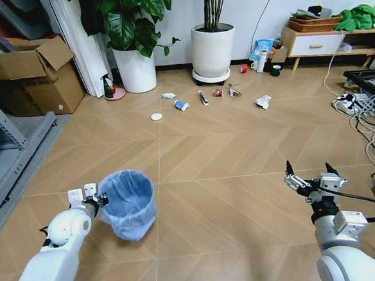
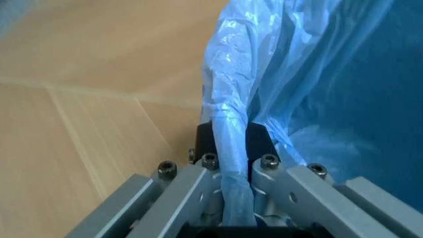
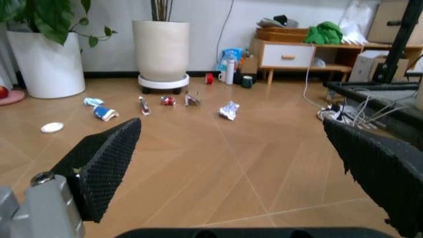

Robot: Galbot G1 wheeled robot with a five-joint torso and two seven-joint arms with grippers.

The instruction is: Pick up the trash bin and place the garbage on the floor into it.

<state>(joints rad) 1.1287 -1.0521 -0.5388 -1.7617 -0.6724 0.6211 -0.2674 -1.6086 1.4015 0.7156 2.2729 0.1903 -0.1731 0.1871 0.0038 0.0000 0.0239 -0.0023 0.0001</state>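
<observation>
The trash bin [image 1: 129,204], lined with a crinkly light-blue bag, hangs tilted just above the floor [image 1: 220,151] at the lower left. My left gripper [image 1: 99,199] is shut on its rim; the left wrist view has the blue bag [image 2: 231,144] pinched between the fingers. My right gripper [image 1: 309,170] stands open at the lower right, holding nothing. The garbage lies farther off in a row: a white disc [image 1: 156,117], a blue-white cup [image 1: 181,105], a dark wrapper [image 1: 203,98], a red can [image 1: 217,93], foil bits [image 1: 234,90] and crumpled white paper [image 1: 262,101].
Two white plant pots [image 1: 212,50] stand by the back wall behind the litter. Cardboard boxes [image 1: 35,74] and a metal rack [image 1: 8,153] are at the left. Cables and a power strip [image 1: 359,109] crowd the right. A low wooden cabinet [image 1: 316,41] is back right.
</observation>
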